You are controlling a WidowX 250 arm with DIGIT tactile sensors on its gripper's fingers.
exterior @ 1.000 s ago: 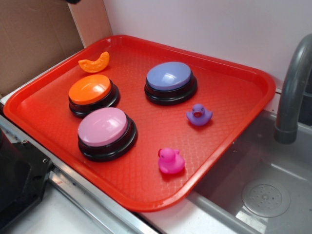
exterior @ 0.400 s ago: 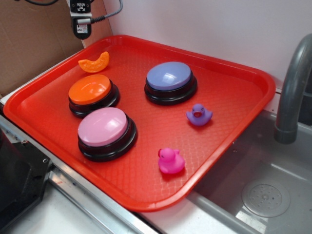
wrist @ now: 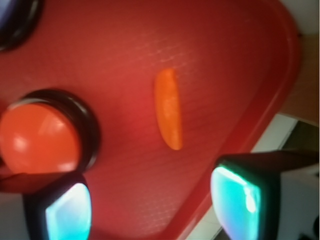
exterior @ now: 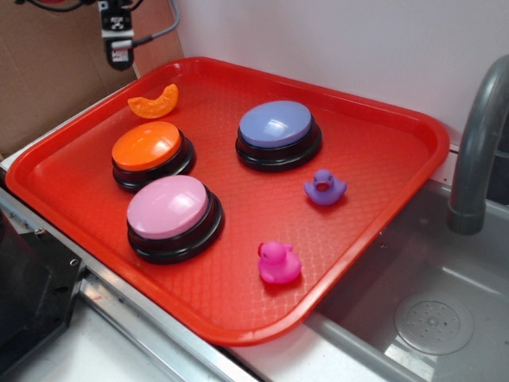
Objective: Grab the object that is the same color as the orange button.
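Overhead, pincer [wrist: 152, 202] blurred; arm cropped above orange crescent [exterior: 154, 102]

Orange crescent [exterior: 154, 102] is parked just behind the orange button [exterior: 151, 153] on the red tray [exterior: 382, 171]; gripper [exterior: 119, 49] is seen farther behind it, off the tray.

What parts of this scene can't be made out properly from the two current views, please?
- Gripper: the exterior view's top edge cuts off all but a small piece; in the wrist view only two blurred fingers show, apart.
- Orange crescent: blurred in the wrist view, its bumpy edge unreadable.
- Orange button: cropped by the wrist view's left edge.
- Faucet: cut off at the exterior view's right edge.
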